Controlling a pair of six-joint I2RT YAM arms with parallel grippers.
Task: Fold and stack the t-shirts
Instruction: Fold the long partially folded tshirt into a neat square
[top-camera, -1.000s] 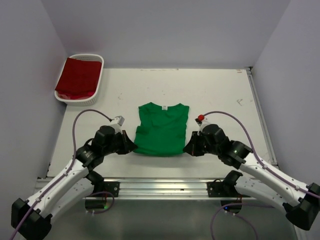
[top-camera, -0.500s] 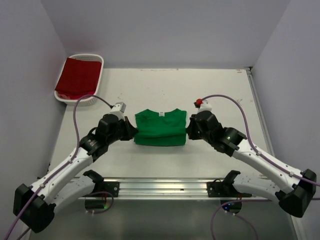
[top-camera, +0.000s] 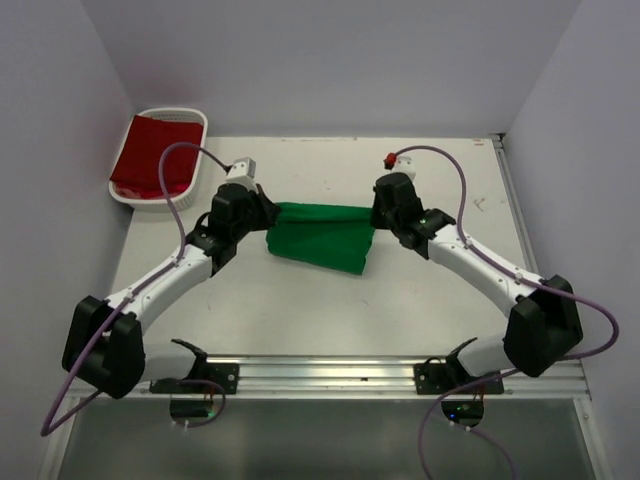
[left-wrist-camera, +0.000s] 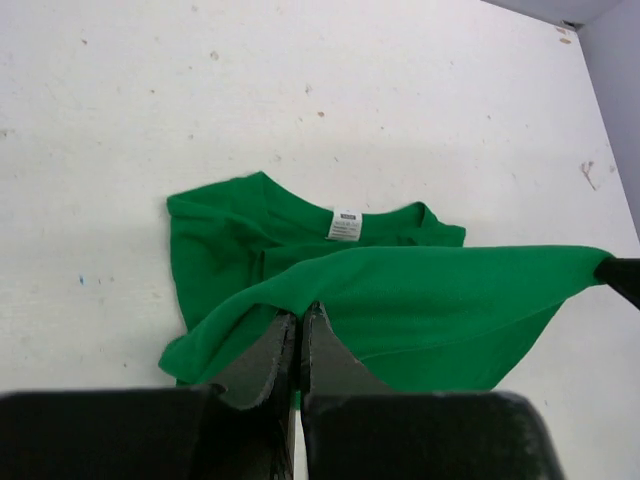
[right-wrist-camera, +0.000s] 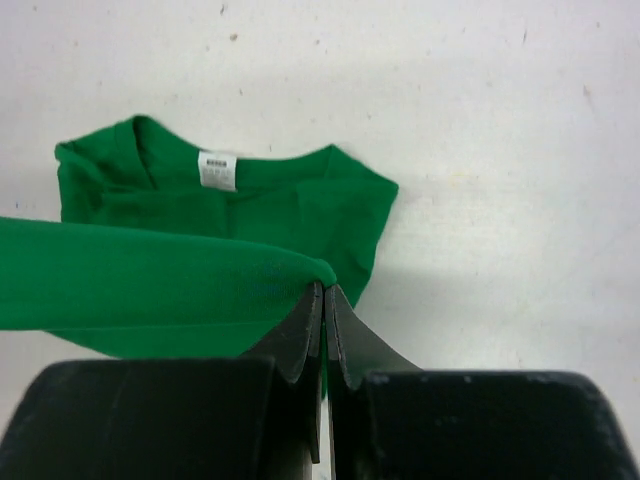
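We log left tool (left-wrist-camera: 300, 318) and right tool (right-wrist-camera: 325, 292) each clenched on a hem corner of the green t-shirt (top-camera: 320, 240). Raised hem runs left-right, just short of neck label (left-wrist-camera: 345, 225); remainder flat on tabletop (top-camera: 300, 320).

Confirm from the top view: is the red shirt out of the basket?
No, the red shirt lies inside the white basket at the far left.
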